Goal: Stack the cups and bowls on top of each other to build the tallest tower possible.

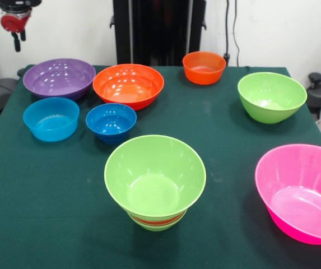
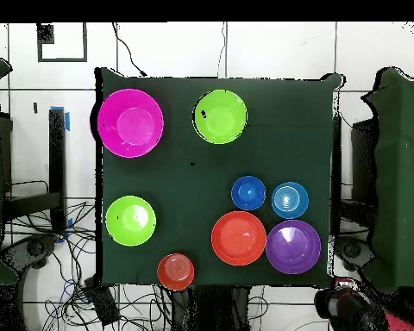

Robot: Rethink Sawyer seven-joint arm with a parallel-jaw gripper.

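Note:
The tower stands at the table's near middle: a wide lime green bowl on top, with an orange band and a small green base under it. It also shows in the overhead view. Loose on the cloth are a purple bowl, a large orange bowl, a small orange bowl, a light blue bowl, a dark blue bowl, a lime green bowl and a pink bowl. My gripper hangs empty off the table's far left corner, just behind the purple bowl.
The table has a dark green cloth. The black pedestal stands behind its far edge. In the overhead view the arm is off the table's bottom right corner, and cables lie on the floor.

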